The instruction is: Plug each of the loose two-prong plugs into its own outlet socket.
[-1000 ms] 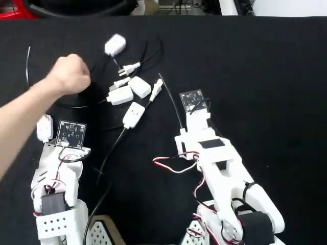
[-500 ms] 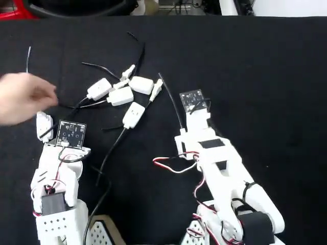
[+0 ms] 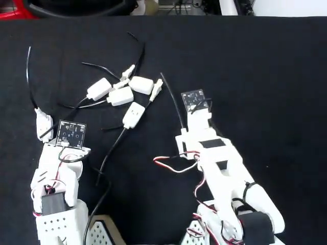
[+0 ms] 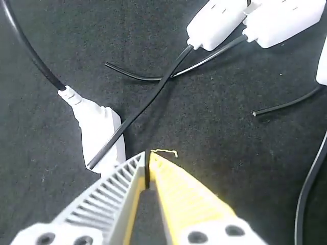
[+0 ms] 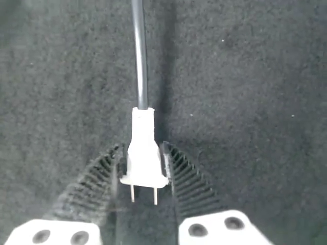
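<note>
My right gripper [image 5: 142, 150] is shut on a white two-prong plug [image 5: 143, 161], its prongs pointing back toward the wrist and its black cord [image 3: 172, 104] running away over the cloth. Several white outlet sockets [image 3: 121, 96] and small loose plugs [image 3: 156, 90] lie bunched at the table's middle back. Another white socket [image 3: 134, 115] lies just nearer. My left gripper [image 4: 148, 154] is shut with nothing in it, its tips beside a white socket body [image 4: 96, 130] that a thin black cable [image 4: 153, 97] crosses. That socket body [image 3: 43, 124] sits by the left arm [image 3: 56, 173].
Black cords [image 3: 110, 150] trail from the cluster toward the front between the two arms. A long cord [image 3: 28, 76] arcs up the far left. The right arm [image 3: 214, 158] stands on the black cloth [image 3: 265, 76], which stretches bare to the right.
A person's hand pulled away to the left and out of view, leaving one more socket in the cluster. Both arms stayed almost still.
</note>
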